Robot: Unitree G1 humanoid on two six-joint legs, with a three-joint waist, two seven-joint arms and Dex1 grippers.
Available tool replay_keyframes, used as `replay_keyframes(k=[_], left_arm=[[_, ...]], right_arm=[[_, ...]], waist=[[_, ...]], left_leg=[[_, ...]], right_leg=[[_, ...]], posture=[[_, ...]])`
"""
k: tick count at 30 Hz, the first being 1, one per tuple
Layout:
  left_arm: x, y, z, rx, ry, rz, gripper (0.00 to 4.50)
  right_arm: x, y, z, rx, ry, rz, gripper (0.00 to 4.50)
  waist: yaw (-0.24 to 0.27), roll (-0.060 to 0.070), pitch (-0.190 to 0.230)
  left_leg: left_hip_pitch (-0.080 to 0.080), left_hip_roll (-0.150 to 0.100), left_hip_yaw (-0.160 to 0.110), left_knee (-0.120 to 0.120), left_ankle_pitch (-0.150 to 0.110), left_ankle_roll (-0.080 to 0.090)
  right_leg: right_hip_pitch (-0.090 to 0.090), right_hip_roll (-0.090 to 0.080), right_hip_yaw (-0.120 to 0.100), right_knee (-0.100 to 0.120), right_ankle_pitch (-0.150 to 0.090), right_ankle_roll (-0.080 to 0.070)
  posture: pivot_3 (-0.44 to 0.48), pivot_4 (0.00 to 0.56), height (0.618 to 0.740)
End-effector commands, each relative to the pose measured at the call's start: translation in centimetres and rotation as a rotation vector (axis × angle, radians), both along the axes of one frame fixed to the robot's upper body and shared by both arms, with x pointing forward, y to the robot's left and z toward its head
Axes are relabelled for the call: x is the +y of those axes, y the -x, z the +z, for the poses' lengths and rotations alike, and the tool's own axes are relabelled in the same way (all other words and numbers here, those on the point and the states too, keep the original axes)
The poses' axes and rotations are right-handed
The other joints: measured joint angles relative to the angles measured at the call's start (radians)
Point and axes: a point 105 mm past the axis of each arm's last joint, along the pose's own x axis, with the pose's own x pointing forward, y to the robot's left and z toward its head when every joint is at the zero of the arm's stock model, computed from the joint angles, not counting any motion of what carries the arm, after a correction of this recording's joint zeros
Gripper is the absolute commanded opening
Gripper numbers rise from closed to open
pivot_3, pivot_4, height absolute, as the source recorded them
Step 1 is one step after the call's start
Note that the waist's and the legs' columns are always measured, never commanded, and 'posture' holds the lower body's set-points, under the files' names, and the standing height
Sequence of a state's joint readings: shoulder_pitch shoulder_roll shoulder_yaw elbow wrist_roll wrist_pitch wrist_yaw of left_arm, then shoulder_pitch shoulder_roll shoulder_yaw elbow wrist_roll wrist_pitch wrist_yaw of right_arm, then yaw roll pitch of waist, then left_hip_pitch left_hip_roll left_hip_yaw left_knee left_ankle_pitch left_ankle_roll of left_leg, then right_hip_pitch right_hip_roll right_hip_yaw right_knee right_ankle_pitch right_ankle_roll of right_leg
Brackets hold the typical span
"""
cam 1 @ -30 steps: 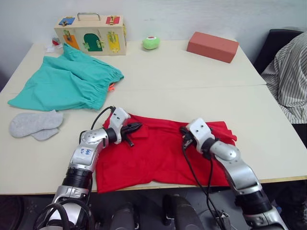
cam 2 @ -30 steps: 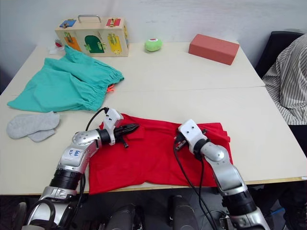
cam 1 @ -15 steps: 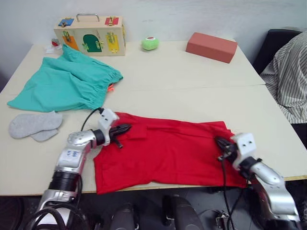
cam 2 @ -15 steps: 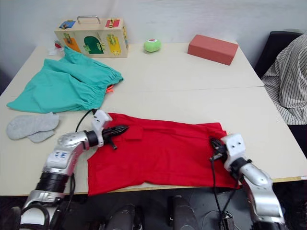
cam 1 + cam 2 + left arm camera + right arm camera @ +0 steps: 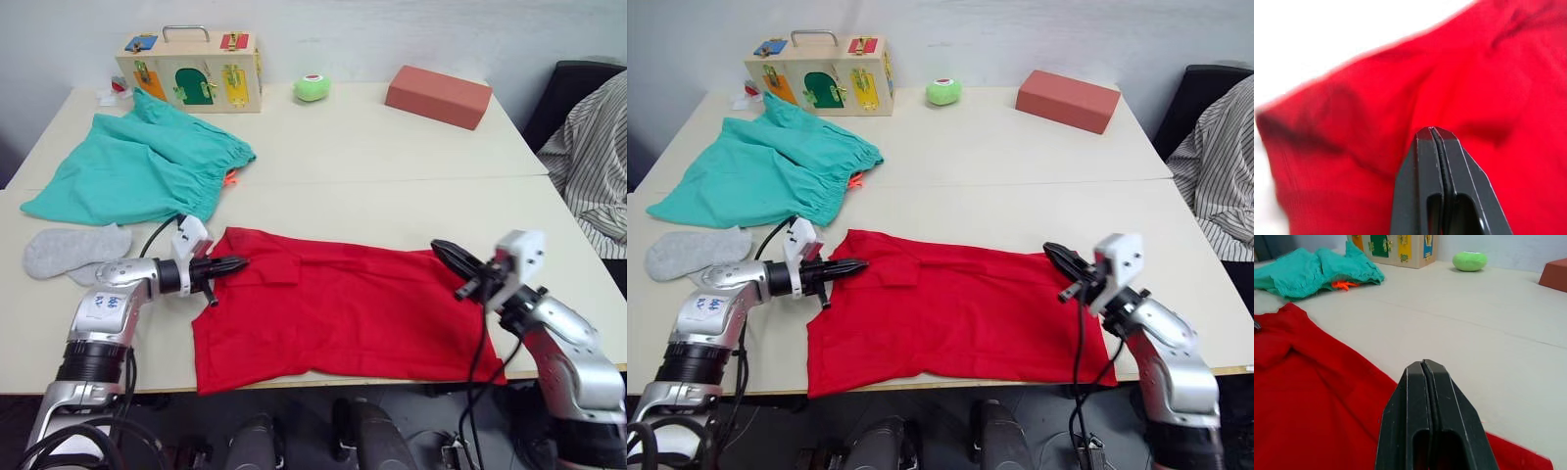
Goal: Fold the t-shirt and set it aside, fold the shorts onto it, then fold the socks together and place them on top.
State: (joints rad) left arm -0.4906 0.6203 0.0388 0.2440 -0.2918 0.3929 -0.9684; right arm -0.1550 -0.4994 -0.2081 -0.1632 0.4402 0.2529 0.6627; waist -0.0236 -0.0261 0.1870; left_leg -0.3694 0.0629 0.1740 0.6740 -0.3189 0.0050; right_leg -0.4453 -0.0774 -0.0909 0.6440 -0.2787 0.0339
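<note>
Your right gripper (image 5: 1066, 268) has come up off the t-shirt (image 5: 950, 313) since a second ago, when it pressed on the cloth near the middle; now it hangs just above the shirt's right end, its fingers pressed together on nothing. Your left gripper (image 5: 223, 264) has slid outward to the shirt's left edge, closed too, its tips touching the cloth there, though you cannot tell whether any fabric is pinched. The shirt looks smoother and more spread than before, so you are likely finishing the flattening after a first fold. It lies between the two grippers, long axis running from one to the other, near the tabletop (image 5: 392, 147) front edge. The shorts (image 5: 142, 171) and socks (image 5: 73, 252) wait untouched beyond and outside your left gripper. Which end holds the collar is unclear.
</note>
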Motion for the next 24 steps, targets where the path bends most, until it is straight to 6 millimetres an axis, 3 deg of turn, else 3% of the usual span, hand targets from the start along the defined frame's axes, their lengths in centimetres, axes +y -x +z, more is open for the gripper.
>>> replay_keyframes(k=[1,6,10,14,18,24], left_arm=[[-1.2,-0.6,1.3,-0.054,0.040,-0.008,0.02],[-1.9,0.2,0.4,-0.031,0.010,-0.041,0.02],[-0.7,0.7,-0.9,-0.004,-0.039,-0.015,0.02],[1.5,2.1,-2.9,0.063,-0.098,0.007,0.02],[3.0,2.4,-3.6,0.083,-0.119,0.043,0.02],[4.0,2.4,-3.6,0.090,-0.138,0.058,0.02]], right_arm=[[-0.7,-1.3,-0.8,0.017,0.048,-0.082,0.00],[-0.1,-0.6,-3.8,0.156,0.079,-0.037,0.00],[-0.4,0.9,-5.9,0.235,0.114,-0.051,0.00],[-2.5,2.2,-7.7,0.280,0.142,-0.134,0.00],[-3.7,1.7,-6.6,0.234,0.095,-0.184,0.00],[-2.8,1.0,-3.6,0.132,0.023,-0.103,0.00]], waist=[[0.000,0.000,0.000],[-0.004,0.000,0.000],[-0.006,0.000,0.000],[-0.004,-0.002,-0.002],[-0.004,-0.002,-0.005],[-0.006,-0.002,-0.004]], left_leg=[[0.000,0.000,0.000,0.000,0.000,0.000],[-0.001,0.001,0.001,0.000,0.000,0.000],[0.000,0.001,0.001,0.000,0.000,0.000],[0.002,0.001,0.001,-0.001,0.000,-0.001],[0.003,0.001,0.000,-0.003,0.000,-0.001],[0.004,0.001,0.000,-0.006,0.001,-0.002]], right_leg=[[0.000,0.000,0.000,0.000,0.000,0.000],[0.000,0.001,0.000,-0.002,0.000,0.000],[0.000,0.001,0.000,-0.001,0.000,0.000],[0.001,0.001,0.001,-0.001,0.000,0.000],[0.002,0.000,0.001,-0.001,0.000,0.000],[0.001,0.000,0.001,-0.001,0.000,0.000]], posture=[[0.000,0.150,0.740],[0.000,0.150,0.740],[0.000,0.150,0.740],[0.000,0.150,0.740],[0.000,0.150,0.740],[0.000,0.150,0.740]])
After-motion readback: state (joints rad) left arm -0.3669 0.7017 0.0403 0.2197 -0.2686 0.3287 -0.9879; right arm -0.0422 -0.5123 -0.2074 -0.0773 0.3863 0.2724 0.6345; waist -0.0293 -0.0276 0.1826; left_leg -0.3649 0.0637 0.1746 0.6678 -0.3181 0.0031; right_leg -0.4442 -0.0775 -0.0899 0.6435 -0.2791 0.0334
